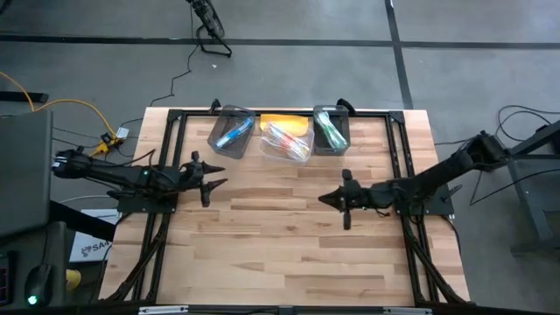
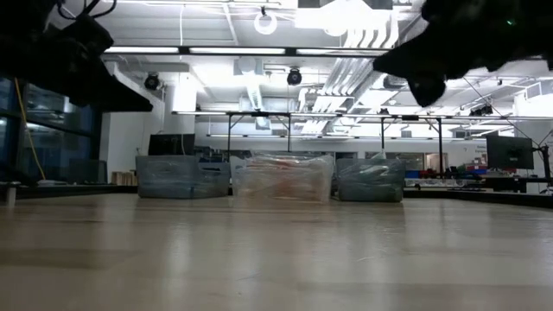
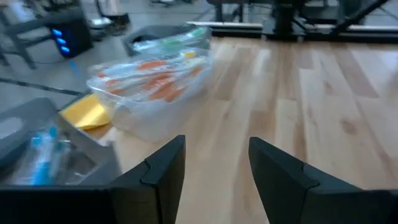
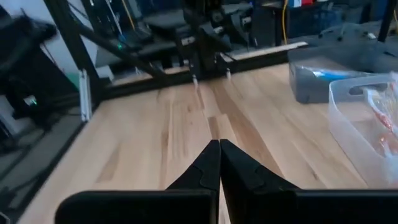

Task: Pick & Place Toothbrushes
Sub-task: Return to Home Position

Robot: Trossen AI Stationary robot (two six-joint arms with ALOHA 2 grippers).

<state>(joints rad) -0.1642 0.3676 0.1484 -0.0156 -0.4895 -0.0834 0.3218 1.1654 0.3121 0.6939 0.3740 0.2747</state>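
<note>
Wooden worktop (image 1: 289,254), left gripper (image 1: 219,175) at 9 o'clock with fingers apart, right gripper (image 1: 324,199) at 3 o'clock, fingers pressed together. Toothbrushes (image 1: 234,134) at 12 o'clock: blue in the left dark bin (image 1: 238,112), orange in the clear bin (image 1: 302,156), green in the right dark bin (image 1: 341,147).

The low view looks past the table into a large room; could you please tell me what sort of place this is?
Probably a robotics lab in an industrial hall: exposed ceiling ducts and strip lights, a monitor in the background, and loose cables on the concrete floor beside the table.
</note>
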